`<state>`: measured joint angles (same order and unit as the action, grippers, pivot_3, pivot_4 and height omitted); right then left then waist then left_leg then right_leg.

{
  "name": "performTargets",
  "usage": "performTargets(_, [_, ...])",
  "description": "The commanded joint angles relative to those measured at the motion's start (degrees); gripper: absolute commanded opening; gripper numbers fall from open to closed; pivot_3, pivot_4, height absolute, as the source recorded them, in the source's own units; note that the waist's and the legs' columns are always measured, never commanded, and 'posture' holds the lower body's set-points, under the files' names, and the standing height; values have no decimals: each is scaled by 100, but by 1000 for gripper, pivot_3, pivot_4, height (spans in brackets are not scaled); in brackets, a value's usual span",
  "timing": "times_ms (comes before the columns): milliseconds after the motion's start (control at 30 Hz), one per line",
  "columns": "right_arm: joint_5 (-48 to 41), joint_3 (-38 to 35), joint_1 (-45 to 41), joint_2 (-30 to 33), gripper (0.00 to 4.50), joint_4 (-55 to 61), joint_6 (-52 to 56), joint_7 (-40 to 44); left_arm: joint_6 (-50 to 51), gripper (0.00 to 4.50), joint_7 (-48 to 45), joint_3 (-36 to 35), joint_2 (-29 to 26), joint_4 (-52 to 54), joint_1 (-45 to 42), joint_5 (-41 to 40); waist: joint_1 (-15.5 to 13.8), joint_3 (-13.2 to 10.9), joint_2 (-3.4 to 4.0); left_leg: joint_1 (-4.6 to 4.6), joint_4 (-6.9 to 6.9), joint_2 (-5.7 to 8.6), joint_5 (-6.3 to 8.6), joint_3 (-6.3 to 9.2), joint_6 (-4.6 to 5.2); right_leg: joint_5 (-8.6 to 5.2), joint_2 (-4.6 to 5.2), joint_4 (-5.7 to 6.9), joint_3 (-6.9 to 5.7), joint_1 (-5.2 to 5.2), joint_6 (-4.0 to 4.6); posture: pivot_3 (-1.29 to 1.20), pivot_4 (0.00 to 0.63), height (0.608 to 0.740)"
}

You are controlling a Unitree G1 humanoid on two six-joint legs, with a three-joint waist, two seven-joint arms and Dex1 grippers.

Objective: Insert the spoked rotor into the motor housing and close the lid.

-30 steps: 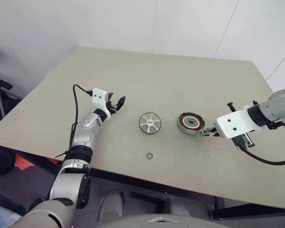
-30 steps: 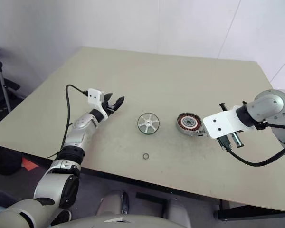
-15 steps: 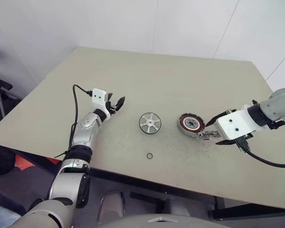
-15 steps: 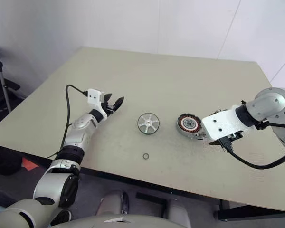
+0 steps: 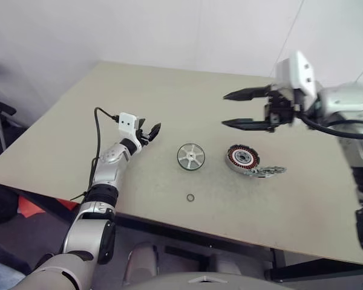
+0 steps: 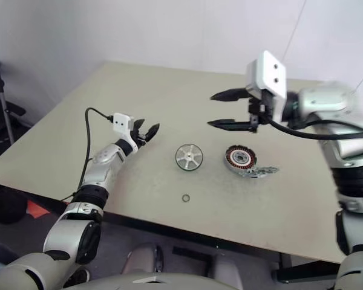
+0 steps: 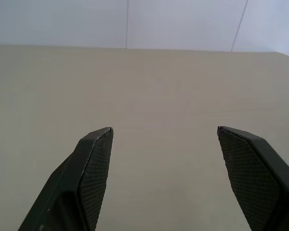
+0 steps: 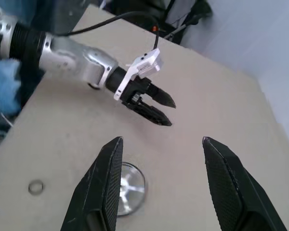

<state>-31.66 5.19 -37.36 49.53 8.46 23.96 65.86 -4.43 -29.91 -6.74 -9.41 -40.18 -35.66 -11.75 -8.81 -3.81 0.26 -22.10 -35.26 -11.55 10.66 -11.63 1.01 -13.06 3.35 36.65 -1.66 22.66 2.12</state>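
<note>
Rotor not yet inserted, so this reads as the start of the pick step. The spoked rotor lies flat on the desk about mid-width, nearer the front edge than the back, nothing touching it. The motor housing, copper windings showing, sits just beside the rotor toward the desk's right edge, with a small metal piece at its front-right side, possibly the lid or a hinged part, can't tell. A small ring lies close to the front edge, in front of the rotor. The right pincer hangs in the air above the desk behind the housing, fingers spread, holding nothing, pointing toward the left edge; its wrist view looks down at the rotor. The left pincer hovers level toward the left side, well apart from the rotor, fingers spread, empty. Next move, as a guess: one pincer has to drop over the rotor, grip it by the rim, then carry it across and seat it centred on the housing.
</note>
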Motion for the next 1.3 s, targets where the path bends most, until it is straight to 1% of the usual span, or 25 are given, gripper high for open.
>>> performTargets(33, [141, 151, 315, -156, 2929, 336, 383, -292, -17, 3692, -64, -12, -56, 152, -112, -41, -8, 0, 0, -5, 7, 6, 0, 0, 0, 0, 3, -2, 0, 5, 0, 0, 0, 740])
performTargets(167, [332, 393, 766, -226, 2929, 620, 414, -229, 9, 3692, -85, -5, -83, 161, -124, -35, 4, 0, 1, -33, 16, 10, 0, 0, 0, -1, 6, -5, 1, 36, -2, 0, 0, 740])
performTargets(300, [485, 489, 1116, -131, 2929, 820, 384, -75, 25, 3692, -101, -5, -105, 158, -111, -21, 7, 0, 0, -35, 19, 10, 0, 0, -1, -2, 6, -9, 1, 38, -5, 0, 0, 740])
performTargets(400, [498, 484, 1226, -203, 2929, 933, 427, -49, 43, 3692, -110, 2, -106, 170, -76, -13, 10, 0, 0, -25, 18, 10, -1, 0, -2, -3, 7, -9, 2, 29, -8, 0, 0, 740])
performTargets(600, [1456, 1119, 1189, -573, 2929, 691, 214, -475, 84, 3692, -116, 24, -82, 185, -48, -7, 28, 0, 0, 0, 23, 8, -4, 0, -8, -17, 5, -9, 4, 11, -34, 0, 0, 740])
performTargets(800, [2213, 1598, 1072, -892, 2929, 289, 28, -667, 129, 3692, -121, 30, -94, 214, -27, -10, 32, 0, 0, -1, 28, 10, -4, 0, -9, -5, 6, -10, 4, 12, -13, 0, 0, 740])
performTargets(900, [2216, 1591, 1089, -963, 2929, 357, 127, -604, 161, 3692, -117, 40, -96, 269, 25, -7, 32, 0, 0, -2, 29, 10, -4, 0, -9, -5, 6, -11, 5, 12, -13, 0, 0, 740])
performTargets(1033, [2137, 1536, 1180, -909, 2929, 557, 278, -474, 210, 3692, -122, 43, -114, 330, 82, -6, 32, 0, 0, -1, 31, 10, -4, 0, -10, -6, 6, -11, 6, 12, -14, 0, 0, 740])
performTargets(1167, [2059, 1531, 1395, -837, 2929, 729, 422, -343, 273, 3692, -129, 55, -128, 398, 120, 0, 27, 0, 0, 0, 33, 10, -4, 0, -10, -6, 6, -12, 6, 11, -14, 0, 0, 740])
performTargets(1300, [2137, 1528, 1565, -843, 2929, 735, 407, -382, 344, 3692, -144, 75, -149, 468, 158, 12, 30, 0, 1, 1, 33, 10, -4, 0, -9, -9, 6, -14, 7, 10, -20, 0, 0, 740])
